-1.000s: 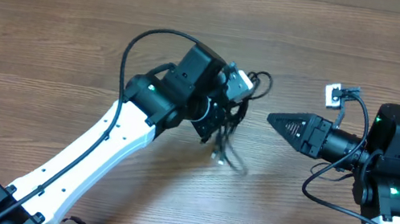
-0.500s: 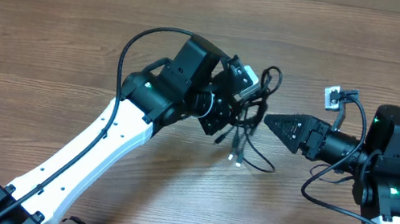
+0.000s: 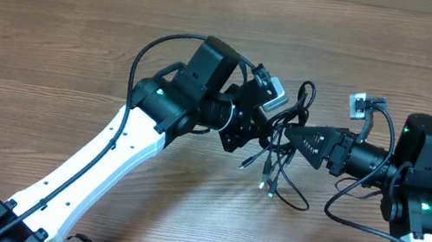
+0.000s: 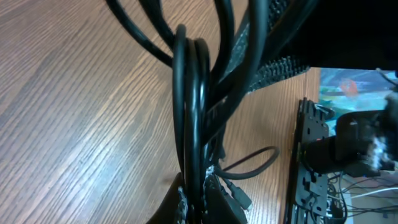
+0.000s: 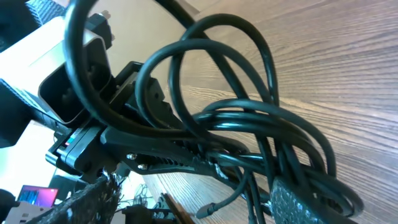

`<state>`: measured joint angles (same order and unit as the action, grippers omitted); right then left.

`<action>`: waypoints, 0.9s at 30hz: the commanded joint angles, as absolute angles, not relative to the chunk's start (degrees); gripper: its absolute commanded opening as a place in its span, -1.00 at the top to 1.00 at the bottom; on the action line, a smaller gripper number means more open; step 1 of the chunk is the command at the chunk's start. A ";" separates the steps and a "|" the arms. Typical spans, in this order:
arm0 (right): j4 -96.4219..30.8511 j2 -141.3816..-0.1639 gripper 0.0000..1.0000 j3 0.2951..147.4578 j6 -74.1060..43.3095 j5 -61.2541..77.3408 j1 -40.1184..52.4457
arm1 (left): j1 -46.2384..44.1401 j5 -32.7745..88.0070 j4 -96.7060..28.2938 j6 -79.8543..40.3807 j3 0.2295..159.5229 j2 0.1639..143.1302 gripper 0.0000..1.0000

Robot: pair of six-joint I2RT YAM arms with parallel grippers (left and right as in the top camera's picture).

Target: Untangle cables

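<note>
The cables (image 3: 282, 166) are a tangled bundle of thin black cords, held up off the table. A loop sticks up at the top and plug ends dangle below. My left gripper (image 3: 270, 132) is shut on the bundle; the left wrist view shows several cords (image 4: 189, 112) pinched between its fingers (image 4: 198, 202). My right gripper (image 3: 292, 136) is open and tip to tip with the left one. In the right wrist view the cable loops (image 5: 249, 118) lie between its spread fingers (image 5: 199, 191) and against the right finger, with the left gripper (image 5: 155, 155) just behind.
The wooden table (image 3: 53, 41) is under both arms. A slack cable loop (image 3: 294, 201) hangs in the air below the grippers. Thicker black arm wiring (image 3: 151, 44) arcs over the left arm, and a small white camera (image 3: 360, 101) sits above the right arm.
My left gripper has carried the cable bundle rightward and lifted it, meeting the right gripper. The right gripper opened wider. The dangling plug ends and the loop have shifted right.
</note>
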<state>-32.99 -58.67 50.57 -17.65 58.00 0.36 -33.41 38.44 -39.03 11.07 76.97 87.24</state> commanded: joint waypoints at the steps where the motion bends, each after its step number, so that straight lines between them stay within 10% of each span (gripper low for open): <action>1: -32.16 -58.26 -0.52 50.85 -15.97 59.20 0.25 | -35.18 41.80 -38.76 12.25 77.89 86.59 0.91; 11: -31.51 -58.26 -0.48 50.85 -14.46 60.07 0.25 | -37.54 40.60 -38.72 13.72 77.89 86.59 0.91; 20: -31.42 -58.26 0.48 50.85 -14.48 60.07 0.25 | -37.54 41.41 -38.70 13.72 77.89 86.59 0.92; 27: -31.42 -58.26 0.25 50.85 -14.48 60.03 0.25 | -37.54 42.04 -38.59 13.74 77.89 86.59 0.92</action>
<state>-31.75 -58.67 50.57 -14.92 59.22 0.36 -37.15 39.05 -38.98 12.38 76.97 87.22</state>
